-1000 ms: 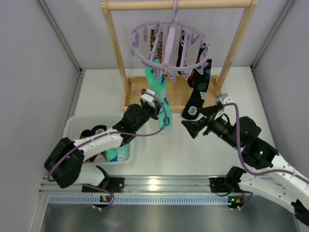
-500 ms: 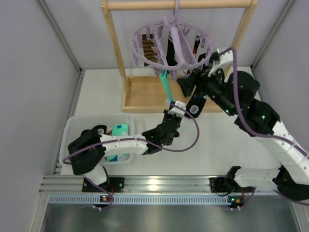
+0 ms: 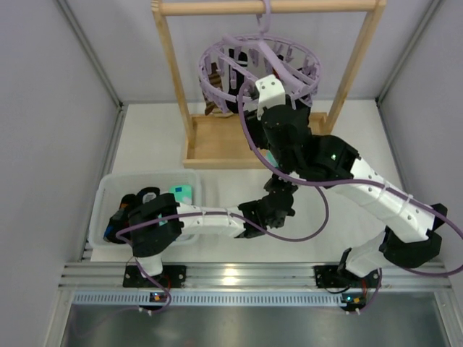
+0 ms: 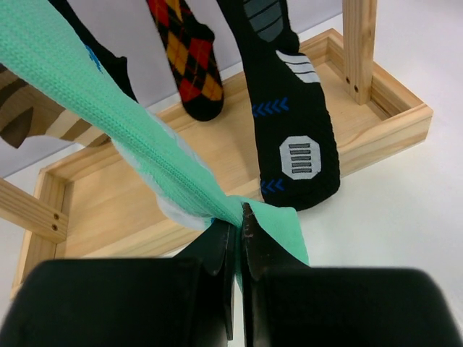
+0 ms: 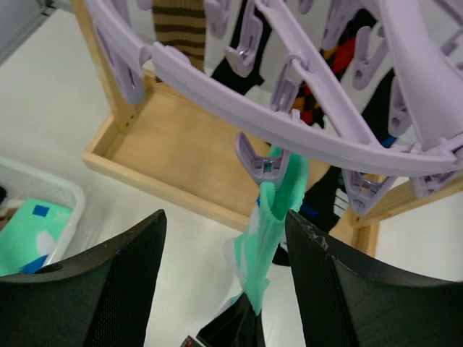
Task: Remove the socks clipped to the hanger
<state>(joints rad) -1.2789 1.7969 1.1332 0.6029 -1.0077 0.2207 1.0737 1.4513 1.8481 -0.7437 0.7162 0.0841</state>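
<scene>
The left tool [image 4: 237, 224] clamps the taut mint-green sock [image 4: 108, 123], the right tool [image 5: 224, 220] gapes below its peg [image 5: 260, 163]; a hard tug may swing the hanger [image 5: 304, 123].

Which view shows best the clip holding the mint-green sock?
The right wrist view: the clip grips the mint-green sock, unblocked. The left wrist view shows only the sock's lower part in the left gripper; in the top view the right arm hides it.

Mint sock [image 5: 271, 213] (taut) — on lilac hanger [image 5: 318, 137]
</scene>
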